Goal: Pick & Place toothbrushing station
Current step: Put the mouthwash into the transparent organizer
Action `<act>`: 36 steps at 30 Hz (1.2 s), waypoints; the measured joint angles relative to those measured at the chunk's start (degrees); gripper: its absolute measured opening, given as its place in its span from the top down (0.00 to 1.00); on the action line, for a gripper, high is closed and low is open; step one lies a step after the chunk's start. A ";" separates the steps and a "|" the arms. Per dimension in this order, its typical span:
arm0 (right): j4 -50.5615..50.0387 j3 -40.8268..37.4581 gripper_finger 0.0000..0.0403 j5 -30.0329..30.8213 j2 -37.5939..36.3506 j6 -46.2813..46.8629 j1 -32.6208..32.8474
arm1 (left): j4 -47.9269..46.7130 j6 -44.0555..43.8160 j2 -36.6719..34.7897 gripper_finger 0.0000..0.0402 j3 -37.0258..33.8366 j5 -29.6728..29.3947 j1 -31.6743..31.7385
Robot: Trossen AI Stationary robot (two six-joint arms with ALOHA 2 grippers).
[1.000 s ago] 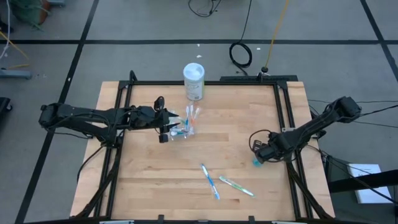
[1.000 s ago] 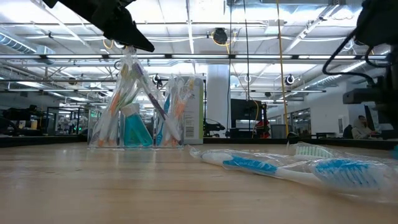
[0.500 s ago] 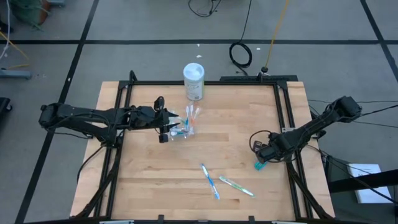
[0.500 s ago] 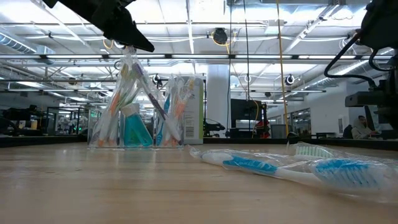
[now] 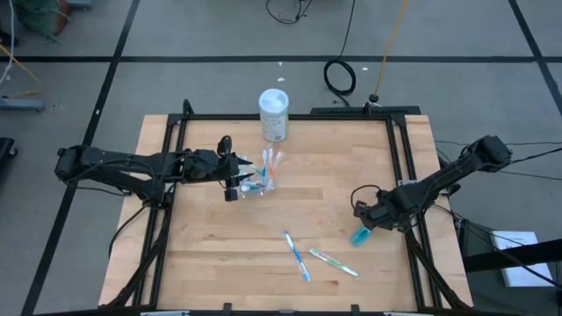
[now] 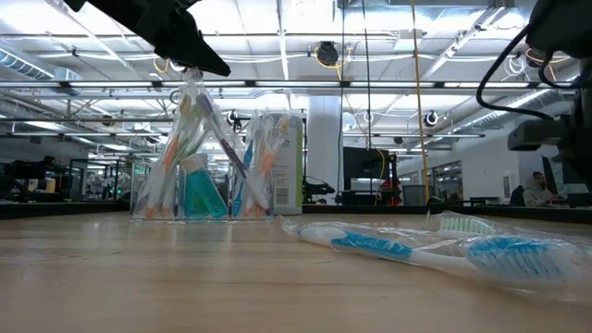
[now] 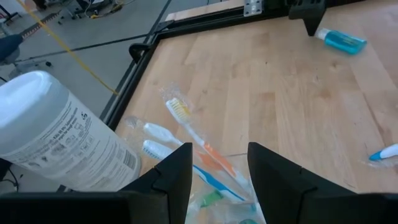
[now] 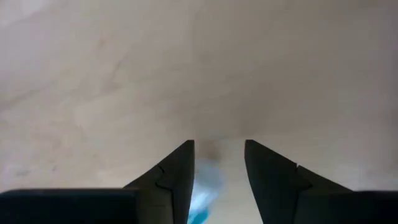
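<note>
Right gripper [image 5: 363, 224]: holds a small blue tube [image 5: 359, 236] between its fingers at the right side of the table; in the right wrist view the tube [image 8: 202, 199] sits between the two dark fingers [image 8: 166, 177], blurred against the wood.
Change: compared with a second ago, the tube has swung from just beside the arm's wrist to a spot lower and further in toward the table's middle; the arm has turned slightly with it.
Meaning: my reading is that the tube is held just over the table and not on its way to the cup, so the placing is not yet done.
Left gripper [image 5: 244, 183]: unmoved over the last second, fingers part open above the clear plastic cup [image 5: 261, 182], not holding it.
Cup contents: several toothbrushes [image 6: 180, 148] and a blue tube [image 6: 202, 190] already stand inside it, seen in the low view.
Still loose: two wrapped toothbrushes [image 5: 297, 255] lie on the wooden table [image 5: 211, 263] near the front edge, well apart from the cup.
Bystander item: a white wipes canister [image 5: 273, 114] stands at the back edge, near the cup.
</note>
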 joint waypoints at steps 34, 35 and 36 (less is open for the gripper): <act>9.96 0.04 0.67 0.31 -3.65 -103.08 9.42 | 2.72 -4.65 0.02 0.60 0.02 -0.02 -0.07; 9.80 0.04 0.67 0.39 -3.43 -105.11 9.56 | 3.11 -4.82 0.02 0.60 0.02 0.00 -0.07; 9.58 0.04 0.67 0.40 -3.18 -107.17 9.68 | 3.46 -4.81 0.02 0.60 0.02 -0.02 -0.07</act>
